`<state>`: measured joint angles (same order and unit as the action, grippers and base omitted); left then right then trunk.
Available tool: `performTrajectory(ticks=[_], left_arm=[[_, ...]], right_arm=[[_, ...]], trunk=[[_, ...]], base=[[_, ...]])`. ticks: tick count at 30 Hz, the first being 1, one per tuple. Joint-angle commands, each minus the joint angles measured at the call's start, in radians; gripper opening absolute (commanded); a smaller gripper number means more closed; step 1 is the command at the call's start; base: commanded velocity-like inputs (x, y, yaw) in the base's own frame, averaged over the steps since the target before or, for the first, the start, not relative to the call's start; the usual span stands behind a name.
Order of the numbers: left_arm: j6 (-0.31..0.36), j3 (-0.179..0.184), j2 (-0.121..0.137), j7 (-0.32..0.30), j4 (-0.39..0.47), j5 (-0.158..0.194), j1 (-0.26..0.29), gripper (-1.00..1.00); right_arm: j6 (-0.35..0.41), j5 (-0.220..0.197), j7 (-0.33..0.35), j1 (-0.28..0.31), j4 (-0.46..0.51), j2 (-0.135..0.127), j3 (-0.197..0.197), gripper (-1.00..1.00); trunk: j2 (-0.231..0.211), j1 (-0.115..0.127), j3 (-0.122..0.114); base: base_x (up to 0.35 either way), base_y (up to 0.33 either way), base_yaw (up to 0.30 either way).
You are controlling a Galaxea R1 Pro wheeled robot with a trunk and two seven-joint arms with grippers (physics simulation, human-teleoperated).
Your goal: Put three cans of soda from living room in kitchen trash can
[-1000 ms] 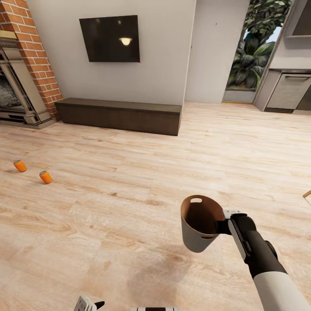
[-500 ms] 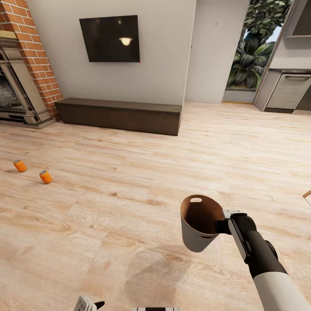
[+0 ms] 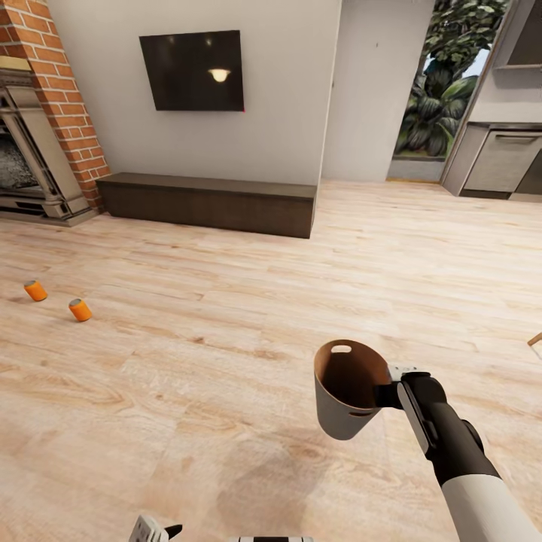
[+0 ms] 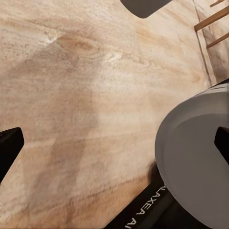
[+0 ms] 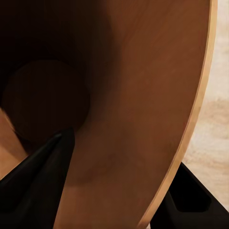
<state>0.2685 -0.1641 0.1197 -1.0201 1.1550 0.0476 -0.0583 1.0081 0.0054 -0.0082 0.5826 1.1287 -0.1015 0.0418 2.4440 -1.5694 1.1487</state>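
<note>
- Holding the tash can (image 3: 342,406) off the floor: right gripper (image 3: 385,394) at the bin's rim, in front of the robot at lower right of the head view. Bin count: 1. Tilted, mouth turned up toward the camera, brown inside visible, one oval handle slot at the far rim.
- Right wrist view: one black finger (image 5: 40,183) lies inside the bin against the brown wall, the other outside past the pale tan rim (image 5: 191,129); jaws closed on the bin wall between them.
- Left gripper (image 3: 156,531): partly visible at the bottom edge of the head view, low and near the base. In the left wrist view two dark fingertips (image 4: 8,150) sit at opposite edges, wide apart, nothing between them but floor and a large grey rounded object in the background; jaws fully spread, empty.
- Soda cans counted: 2, both orange. One orange can (image 3: 35,290) and a second orange can (image 3: 80,309) on the plank floor (image 3: 226,301) at far left, near each other but not touching, well apart from the bin. Both look tilted; cannot tell for certain at this size.
- Room fixtures, 1 each: wall TV (image 3: 193,70), low dark bench cabinet (image 3: 209,202) under it, red brick fireplace (image 3: 41,113) at left.
- Far right: opening with foliage (image 3: 440,83) beyond it, and grey kitchen cabinet (image 3: 500,158).
</note>
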Motion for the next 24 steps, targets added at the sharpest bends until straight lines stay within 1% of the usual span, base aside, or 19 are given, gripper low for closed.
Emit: performTrajectory(ticks=[1,24], left_arm=[[0.0,0.0,0.0,0.0,0.0,0.0,0.0,1.0],[0.0,0.0,0.0,0.0,0.0,0.0,0.0,1.0]], right_arm=[[0.0,-0.008,0.002,0.0,0.0,0.0,0.0,-1.0],[0.0,-0.008,0.002,-0.001,0.0,0.0,0.0,-1.0]], trunk=[[0.0,0.0,-0.002],[0.0,0.0,-0.039]], base=[[0.0,0.0,0.0],[0.0,0.0,0.0]])
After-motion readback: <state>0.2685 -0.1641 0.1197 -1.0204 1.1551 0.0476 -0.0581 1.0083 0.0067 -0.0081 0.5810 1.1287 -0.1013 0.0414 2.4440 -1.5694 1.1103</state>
